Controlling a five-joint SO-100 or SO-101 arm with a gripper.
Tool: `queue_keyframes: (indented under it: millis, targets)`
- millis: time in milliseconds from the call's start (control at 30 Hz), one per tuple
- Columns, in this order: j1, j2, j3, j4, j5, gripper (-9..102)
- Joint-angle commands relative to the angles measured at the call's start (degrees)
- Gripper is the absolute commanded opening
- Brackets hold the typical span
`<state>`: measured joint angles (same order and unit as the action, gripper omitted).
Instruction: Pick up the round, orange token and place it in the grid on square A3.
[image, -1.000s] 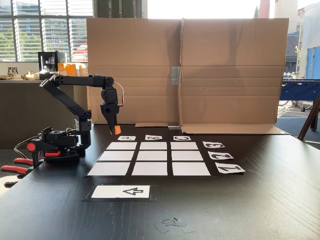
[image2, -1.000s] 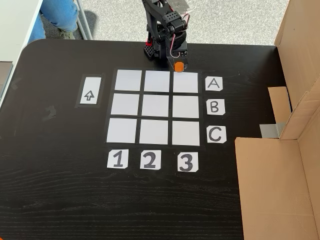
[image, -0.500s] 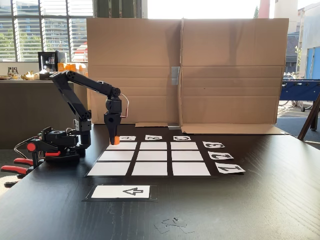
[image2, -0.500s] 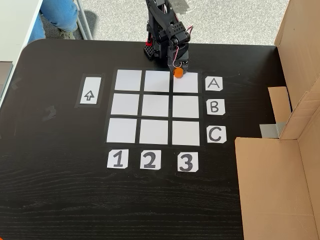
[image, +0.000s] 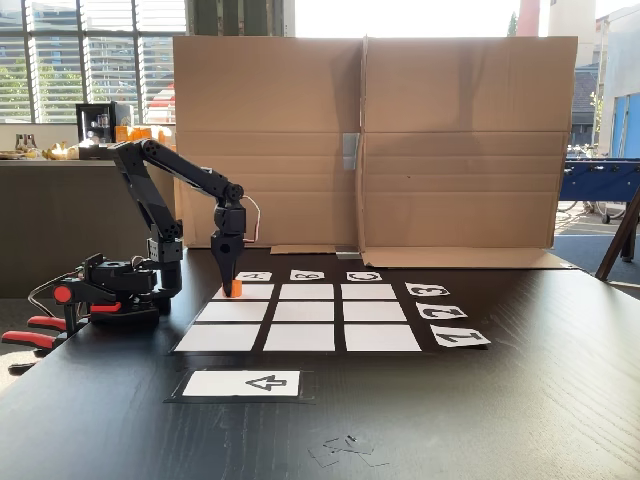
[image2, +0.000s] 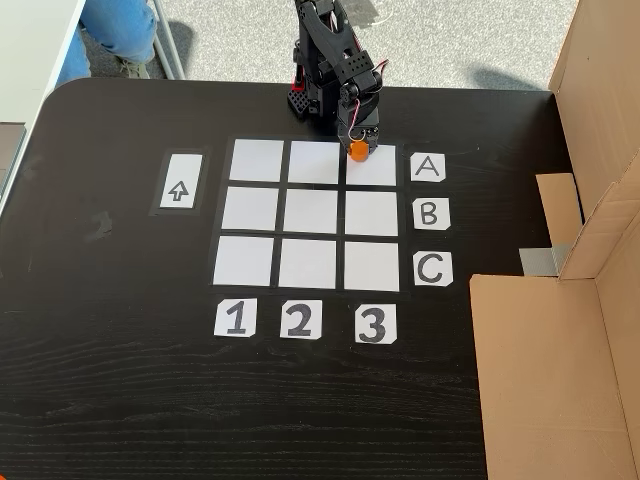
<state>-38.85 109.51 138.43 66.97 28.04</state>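
The black gripper (image: 231, 283) (image2: 358, 146), pointing straight down, is clenched on the short orange token (image: 233, 288) (image2: 358, 151), a flat-topped cylinder at the upper edge of square A3 (image2: 371, 165) of the matte white-celled grid (image2: 308, 213), upper centre of the downward-looking fixed view.

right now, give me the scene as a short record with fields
token: orange token in the gripper, low over or on the cell; contact unclear
jaws: closed on the token
target: square A3, token at its edge nearest the arm's base
grid: grid, other cells bare
other: arrow card beside the grid
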Motion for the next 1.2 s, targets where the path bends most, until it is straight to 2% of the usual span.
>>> queue_keyframes:
  millis: [0, 67, 333, 567, 867, 1167]
  targets:
    - [0.2, 0.6, 0.3, 0.6, 0.1, 21]
    - [0.2, 0.7, 0.8, 0.9, 0.1, 30]
    - [1.1, 1.4, 0.0, 2.9, -0.4, 48]
    - [5.3, 4.9, -0.4, 5.7, -3.3, 54]
    - [15.1, 14.3, -1.2, 12.6, -4.3, 54]
    - [33.7, 23.0, -12.9, 14.6, -2.2, 56]
